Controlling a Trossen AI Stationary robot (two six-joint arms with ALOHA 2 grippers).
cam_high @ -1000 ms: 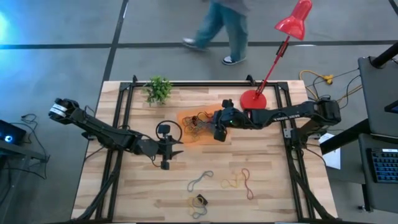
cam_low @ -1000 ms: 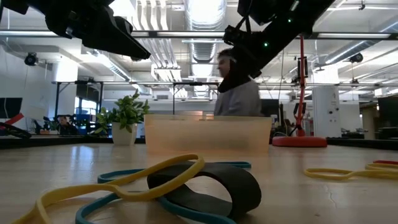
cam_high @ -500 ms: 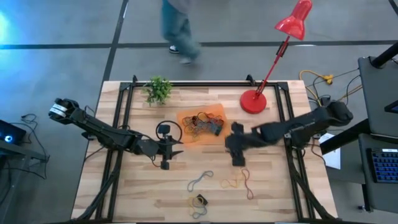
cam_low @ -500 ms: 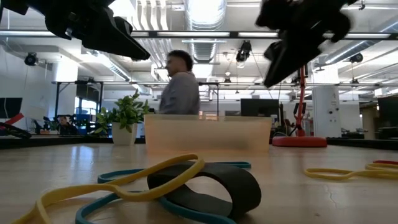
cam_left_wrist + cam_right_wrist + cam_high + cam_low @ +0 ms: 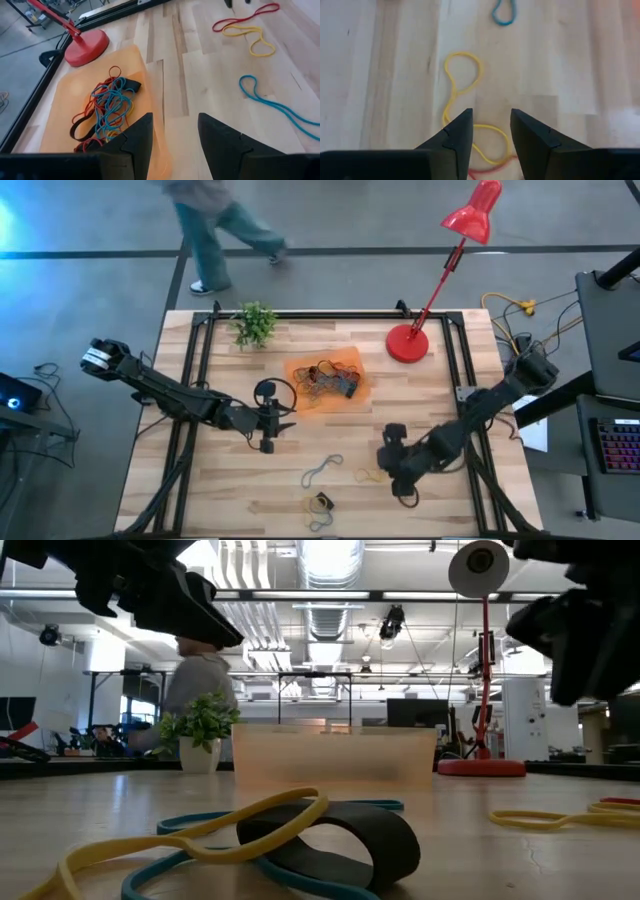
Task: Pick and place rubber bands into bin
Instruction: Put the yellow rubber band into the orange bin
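The orange bin (image 5: 345,360) lies on the far middle of the table with several rubber bands (image 5: 322,378) heaped in it. Loose bands lie on the near half: a blue one (image 5: 322,470), a yellow one (image 5: 368,475) joined by a red one (image 5: 245,15), and a yellow, teal and black clump (image 5: 300,840). My right gripper (image 5: 398,478) hangs open, pointing steeply down just above the yellow band (image 5: 462,80), touching nothing. My left gripper (image 5: 278,425) waits open above the table, left of the bin's near corner, facing the bin (image 5: 60,120).
A red lamp base (image 5: 407,342) stands right of the bin, its shade leaning out past the far edge. A small potted plant (image 5: 256,323) sits at the far left. Black frame rails (image 5: 200,370) run along the table's sides. A person (image 5: 215,220) walks beyond the far edge.
My right gripper has swung from over the bin toward the table's near edge and a little to the right. It has tipped further downward and now hangs above the yellow and red bands. The person behind the table has walked to the left.
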